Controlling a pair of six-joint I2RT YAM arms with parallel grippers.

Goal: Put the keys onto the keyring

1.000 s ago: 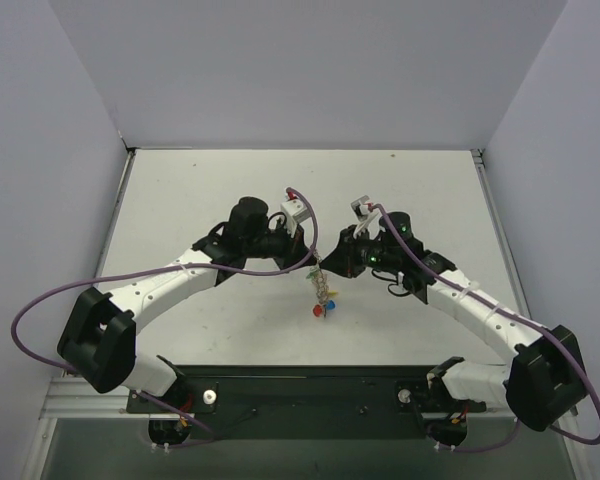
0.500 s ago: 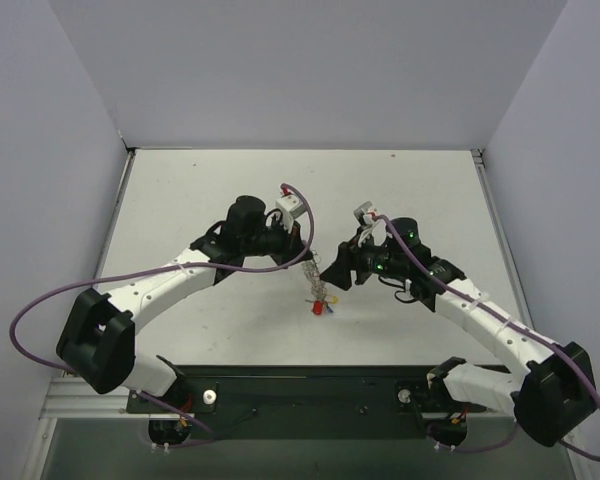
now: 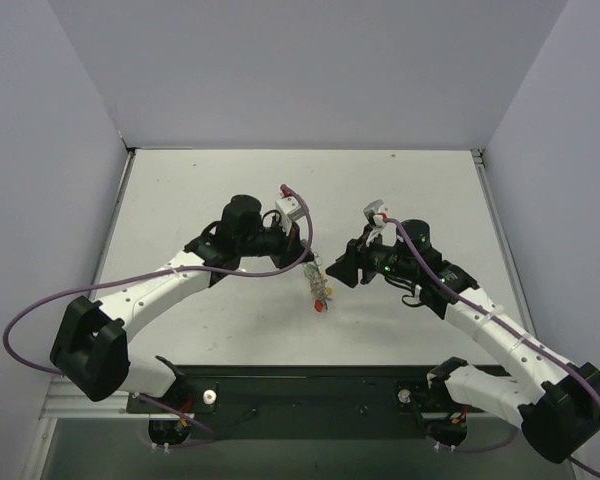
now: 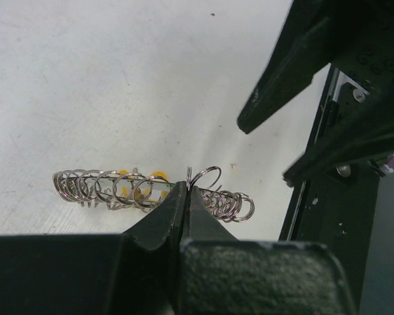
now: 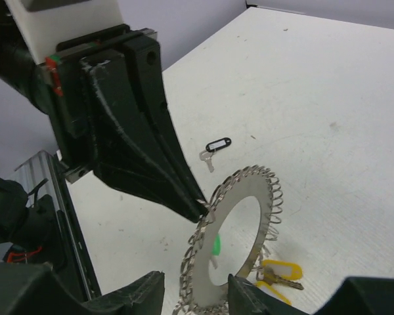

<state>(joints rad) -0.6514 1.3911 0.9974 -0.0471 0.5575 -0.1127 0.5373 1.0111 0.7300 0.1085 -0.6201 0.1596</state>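
My left gripper (image 3: 312,264) is shut on a small wire loop at the rim of the keyring (image 3: 318,283) and holds it off the table. The keyring (image 5: 265,209) is a flat grey disc with a hollow centre and wire loops round its edge; it shows edge-on in the left wrist view (image 4: 118,190). Yellow keys (image 5: 280,272) hang by its lower rim, a green key (image 5: 217,246) shows through the hole, and a red one (image 3: 322,305) dangles below. A black key (image 5: 217,144) lies loose on the table. My right gripper (image 5: 194,298) is open, with nothing between its fingers.
The black base rail (image 3: 310,385) runs along the near table edge. Grey walls enclose the white table (image 3: 210,190) on three sides. The right gripper's dark fingers (image 4: 276,85) reach in from the upper right of the left wrist view.
My right gripper has opened, let go of the keyring and drawn back a little to the right. The left gripper has kept its hold on the ring, which now hangs slightly higher.
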